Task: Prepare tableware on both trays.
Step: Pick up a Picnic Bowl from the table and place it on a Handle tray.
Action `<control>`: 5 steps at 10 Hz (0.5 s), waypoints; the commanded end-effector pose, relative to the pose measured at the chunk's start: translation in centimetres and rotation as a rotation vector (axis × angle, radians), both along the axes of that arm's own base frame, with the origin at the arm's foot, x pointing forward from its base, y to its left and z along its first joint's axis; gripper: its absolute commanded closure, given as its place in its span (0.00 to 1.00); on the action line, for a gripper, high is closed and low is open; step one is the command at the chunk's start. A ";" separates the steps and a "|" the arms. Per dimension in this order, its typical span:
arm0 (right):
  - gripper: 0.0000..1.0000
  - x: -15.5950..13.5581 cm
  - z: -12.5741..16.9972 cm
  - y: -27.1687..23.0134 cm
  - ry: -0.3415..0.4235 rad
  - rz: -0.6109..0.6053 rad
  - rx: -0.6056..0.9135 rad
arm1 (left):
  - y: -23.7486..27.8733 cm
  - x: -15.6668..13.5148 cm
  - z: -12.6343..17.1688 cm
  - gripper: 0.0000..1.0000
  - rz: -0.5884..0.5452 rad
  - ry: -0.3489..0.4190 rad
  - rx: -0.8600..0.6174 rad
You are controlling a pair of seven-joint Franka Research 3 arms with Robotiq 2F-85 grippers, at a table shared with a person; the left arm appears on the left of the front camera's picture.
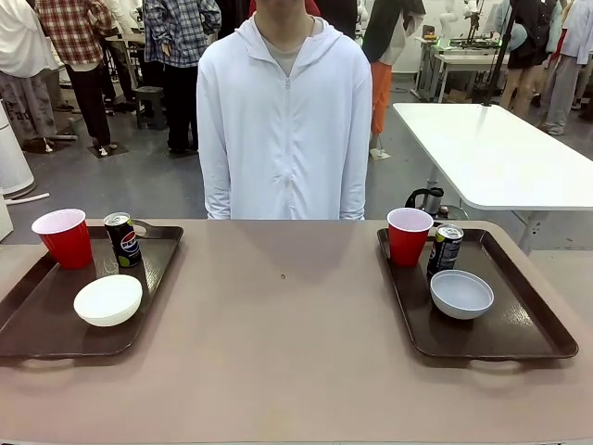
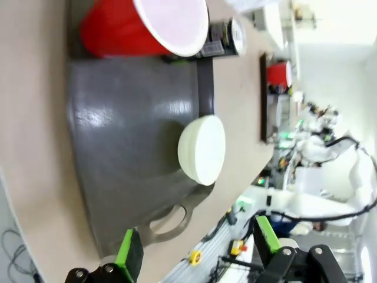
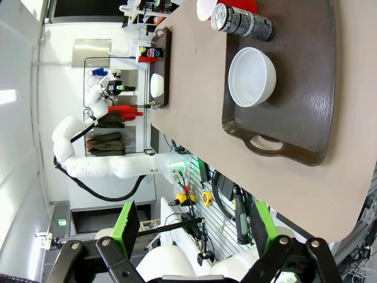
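Both pincers stand wide and hold nothing. Ahead of the left pincer (image 2: pixel 197 253) lies the left tray (image 2: pixel 118 147) on the worktop (image 1: pixel 287 352), with a whitish bowl (image 2: pixel 202 149) nearest the fingers, a red cup (image 2: pixel 144 26) and a black can (image 2: pixel 224 38) beyond. Ahead of the right pincer (image 3: pixel 194 230) the right tray (image 3: pixel 300 88) carries its bowl (image 3: pixel 252 76), with a can (image 3: pixel 241 22) and cup (image 3: pixel 227 6) farther off.
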State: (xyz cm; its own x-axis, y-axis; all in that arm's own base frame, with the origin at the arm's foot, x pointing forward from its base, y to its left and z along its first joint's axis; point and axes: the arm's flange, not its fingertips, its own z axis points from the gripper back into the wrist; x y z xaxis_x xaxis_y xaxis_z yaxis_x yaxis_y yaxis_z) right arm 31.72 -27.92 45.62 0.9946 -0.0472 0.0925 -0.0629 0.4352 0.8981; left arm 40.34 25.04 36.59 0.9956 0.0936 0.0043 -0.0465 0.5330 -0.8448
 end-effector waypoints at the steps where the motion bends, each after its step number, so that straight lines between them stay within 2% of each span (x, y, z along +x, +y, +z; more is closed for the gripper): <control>1: 0.01 -0.1 0.1 0.1 -0.006 0.000 0.008 | 1.3 0.3 1.0 0.00 0.066 -0.037 -0.040; 5: 0.01 -0.1 0.1 0.1 -0.006 0.000 0.008 | 2.3 0.1 3.0 0.00 0.108 -0.055 -0.010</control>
